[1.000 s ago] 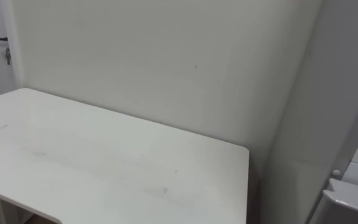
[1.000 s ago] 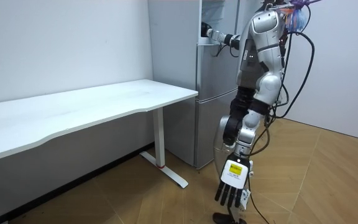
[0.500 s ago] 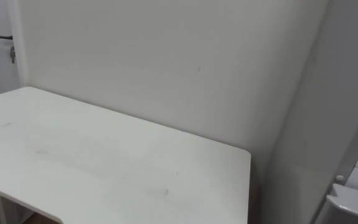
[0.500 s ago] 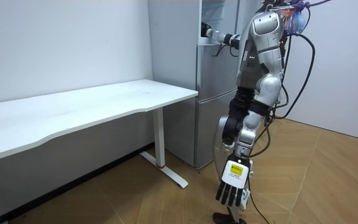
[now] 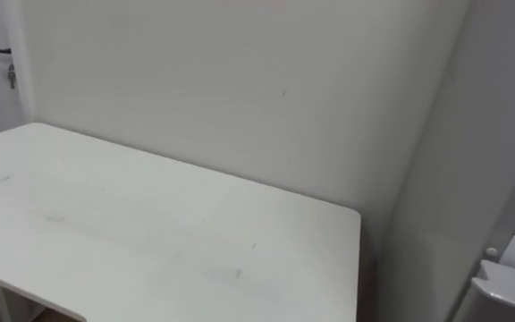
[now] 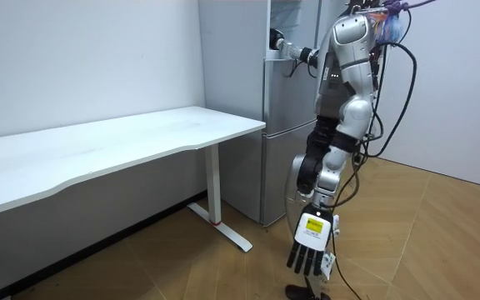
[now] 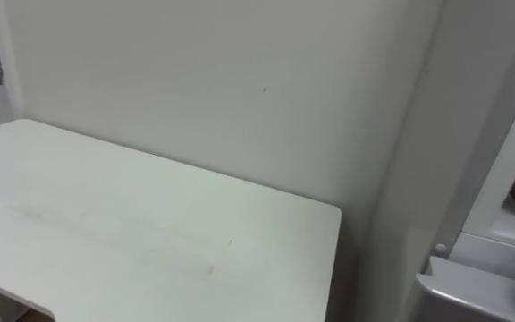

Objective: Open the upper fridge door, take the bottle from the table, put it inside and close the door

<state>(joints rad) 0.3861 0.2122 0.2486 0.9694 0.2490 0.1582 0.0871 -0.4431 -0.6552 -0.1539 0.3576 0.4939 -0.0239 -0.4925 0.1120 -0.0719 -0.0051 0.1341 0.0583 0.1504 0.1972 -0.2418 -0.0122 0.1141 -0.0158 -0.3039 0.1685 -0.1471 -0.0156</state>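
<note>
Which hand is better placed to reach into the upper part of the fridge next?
Probably the right hand: its arm is raised, with the hand already at the upper part of the fridge. The left hand hangs low beside the leg, fingers straight, near the floor.

White table, grey fridge — brown herringbone floor.

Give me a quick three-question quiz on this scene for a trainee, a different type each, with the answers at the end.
1. True or false: an object stands on the white table.
2. The right hand is raised at: A) the upper part of the fridge; B) its lower door; C) the tabletop.
3. Fill in: the left hand hangs low, its fingers ____.
Key: 1 false; 2 A; 3 straight.
</note>
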